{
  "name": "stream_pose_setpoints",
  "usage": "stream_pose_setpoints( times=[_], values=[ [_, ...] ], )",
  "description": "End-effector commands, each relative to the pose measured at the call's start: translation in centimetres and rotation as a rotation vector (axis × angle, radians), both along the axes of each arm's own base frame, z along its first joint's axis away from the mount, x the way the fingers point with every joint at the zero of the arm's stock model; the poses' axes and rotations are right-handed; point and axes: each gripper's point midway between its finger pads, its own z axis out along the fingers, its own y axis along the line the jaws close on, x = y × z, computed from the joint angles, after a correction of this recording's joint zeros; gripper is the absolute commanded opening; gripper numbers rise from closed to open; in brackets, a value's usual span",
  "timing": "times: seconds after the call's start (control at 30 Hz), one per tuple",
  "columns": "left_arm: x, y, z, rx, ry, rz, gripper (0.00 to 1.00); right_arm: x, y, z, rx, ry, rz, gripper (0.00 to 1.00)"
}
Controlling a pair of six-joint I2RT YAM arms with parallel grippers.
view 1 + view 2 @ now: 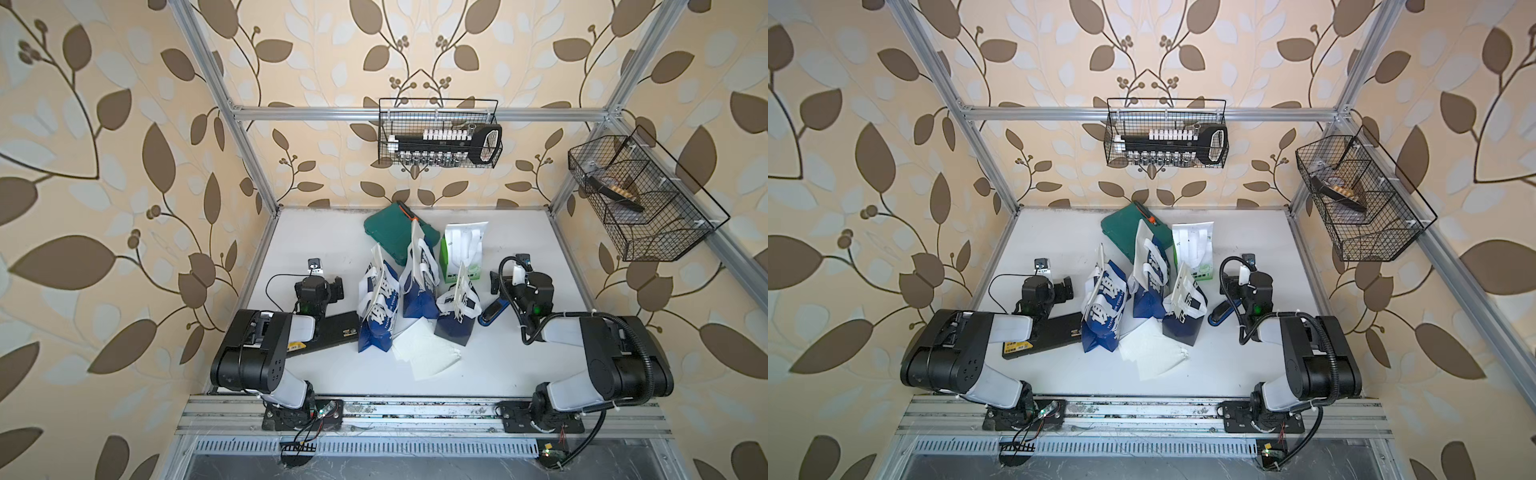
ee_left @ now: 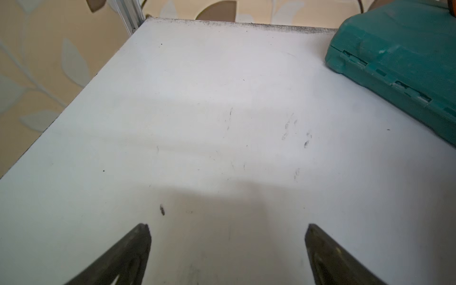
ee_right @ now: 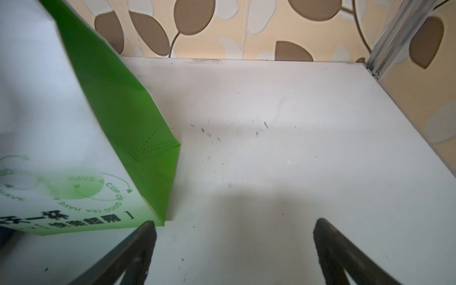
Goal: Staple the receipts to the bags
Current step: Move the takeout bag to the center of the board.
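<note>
Nothing is in hand yet. The left gripper [image 2: 227, 229] hangs spread and empty over bare table [image 2: 222, 111] at about 9 o'clock of the bags. The right gripper [image 3: 234, 224] is just as wide and empty at 3 o'clock, with one fingertip near the foot of the green-and-white bag [image 1: 460, 255]. The three navy bags [image 1: 419, 291] stand bunched at the centre, the green one at their 1 o'clock. Loose receipts [image 1: 424, 353] lie fanned and overlapping on the table at 6 o'clock of the cluster, and the blue stapler [image 1: 492, 312] lies at its 3 o'clock, close by the right arm. This reads as the pick-up stage. The next move likely calls for peeling one thin sheet off the pile, holding it to a bag's top edge, and bringing the stapler's mouth over both. Upright slips [image 1: 376, 266] show at the navy bags' mouths, but whether they are stapled receipts or only handles is unclear. The right arm's cable partly covers the stapler, and the black box [image 1: 332, 330] at 8 o'clock runs under the left arm.
</note>
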Motion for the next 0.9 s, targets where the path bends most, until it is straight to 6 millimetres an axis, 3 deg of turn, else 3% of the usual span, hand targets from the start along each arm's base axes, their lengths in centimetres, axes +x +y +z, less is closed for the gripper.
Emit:
stream_pose_setpoints(
  times=[0.0,0.87],
  values=[
    [0.62,0.12,1.43,-0.003,-0.045,0.001,0.99,0.19,0.1,-0.11,-0.011,0.003,0.003,1.0],
    [0.54,0.0,1.55,0.007,-0.052,0.003,0.99,0.21,0.35,-0.07,-0.016,0.003,0.008,1.0]
  ],
)
